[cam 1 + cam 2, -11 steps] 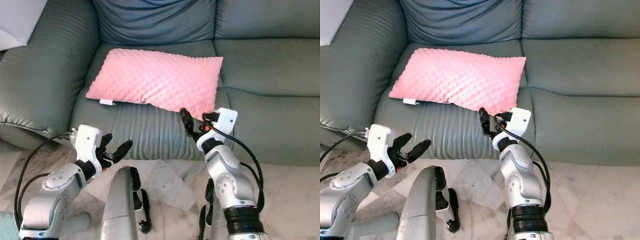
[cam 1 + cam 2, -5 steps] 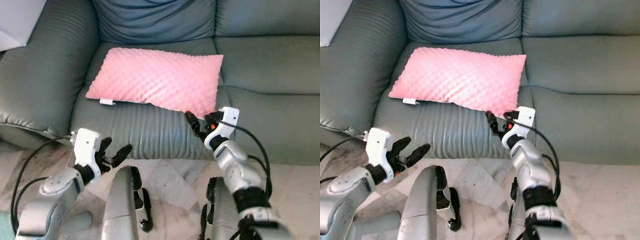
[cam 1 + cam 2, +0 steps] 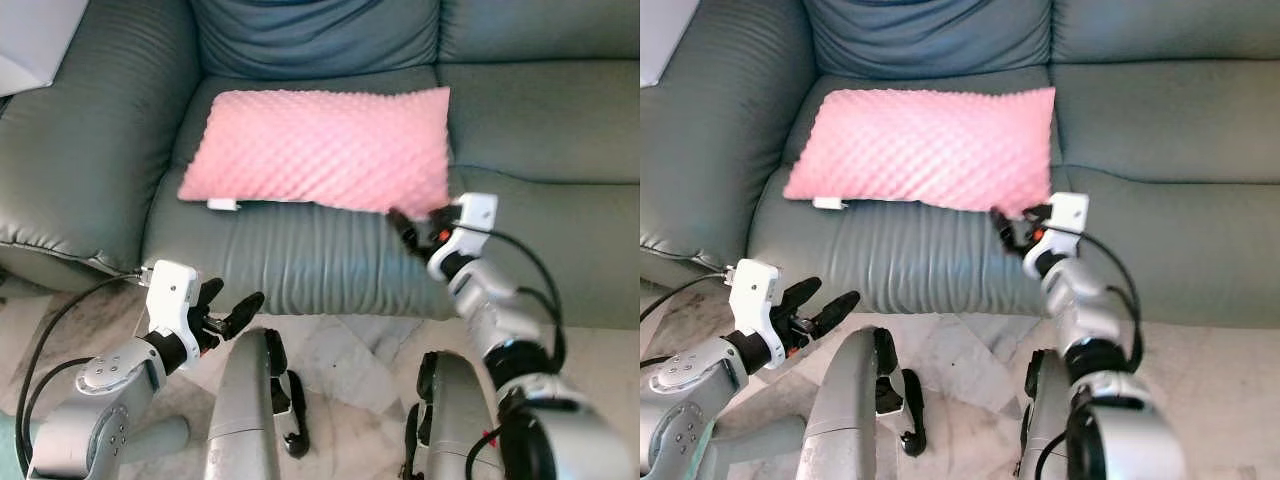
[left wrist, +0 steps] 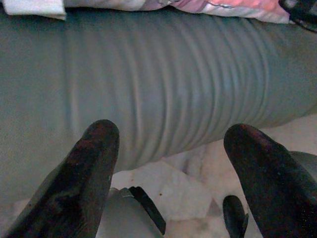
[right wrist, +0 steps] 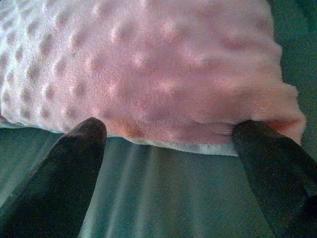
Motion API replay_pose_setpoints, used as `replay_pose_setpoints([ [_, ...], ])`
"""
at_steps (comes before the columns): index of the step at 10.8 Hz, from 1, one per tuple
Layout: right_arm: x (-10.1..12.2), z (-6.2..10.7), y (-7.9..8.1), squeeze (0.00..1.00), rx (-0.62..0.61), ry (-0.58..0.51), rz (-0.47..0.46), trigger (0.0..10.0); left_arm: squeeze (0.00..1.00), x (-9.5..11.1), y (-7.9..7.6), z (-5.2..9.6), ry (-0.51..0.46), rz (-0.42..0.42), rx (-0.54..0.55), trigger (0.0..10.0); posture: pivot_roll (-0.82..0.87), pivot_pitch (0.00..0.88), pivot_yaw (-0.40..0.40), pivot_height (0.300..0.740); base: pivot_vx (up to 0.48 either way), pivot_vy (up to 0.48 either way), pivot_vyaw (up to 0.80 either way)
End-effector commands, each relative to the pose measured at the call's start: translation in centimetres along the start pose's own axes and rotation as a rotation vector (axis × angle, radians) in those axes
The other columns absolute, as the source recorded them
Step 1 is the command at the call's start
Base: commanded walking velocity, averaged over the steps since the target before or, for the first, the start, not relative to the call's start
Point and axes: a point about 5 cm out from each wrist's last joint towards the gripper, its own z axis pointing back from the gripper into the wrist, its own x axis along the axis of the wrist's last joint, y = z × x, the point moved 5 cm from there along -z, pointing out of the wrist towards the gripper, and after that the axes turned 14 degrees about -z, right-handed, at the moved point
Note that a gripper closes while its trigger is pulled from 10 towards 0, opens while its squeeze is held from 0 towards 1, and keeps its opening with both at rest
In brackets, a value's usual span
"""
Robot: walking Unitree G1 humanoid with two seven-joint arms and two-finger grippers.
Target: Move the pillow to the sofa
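The pink dimpled pillow [image 3: 320, 150] lies flat on the left seat cushion of the grey-green sofa [image 3: 540, 130], a white tag at its near left corner. My right gripper [image 3: 418, 228] is open at the pillow's near right corner. In the right wrist view the two spread fingertips reach just over the pillow's [image 5: 148, 64] front edge. My left gripper [image 3: 230, 303] hangs open in front of the seat's front edge, over the floor. It faces the ribbed sofa front [image 4: 163, 89] and holds nothing.
The sofa's padded left armrest [image 3: 80, 150] rises beside the pillow. A back cushion [image 3: 310, 40] stands behind it. A white object [image 3: 35, 35] sits at the upper left corner. Marble floor [image 3: 340, 350] runs before the sofa, with my own legs [image 3: 245, 420] over it.
My right arm has stretched forward and to the right, bringing its gripper up to the pillow's near right corner. The left gripper has sunk a little. The view has shifted slightly.
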Motion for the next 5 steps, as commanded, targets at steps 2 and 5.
replay_pose_setpoints([
  [2, -0.1, -0.1, -0.2, 0.00, 0.002, 0.003, 0.024, 10.0, 0.00, -0.7, 0.6, 0.7, 0.034, 0.000, 0.027, 10.0, 0.09, 0.388, 0.142, 0.599, 0.000, 0.000, 0.00],
  [5, -1.0, 0.2, 1.1, 0.00, 0.060, -0.021, -0.014, 10.0, 0.00, -0.6, 0.7, 0.5, 0.030, -0.002, 0.027, 10.0, 0.08, 0.375, 0.135, 0.599, 0.000, 0.000, 0.00],
])
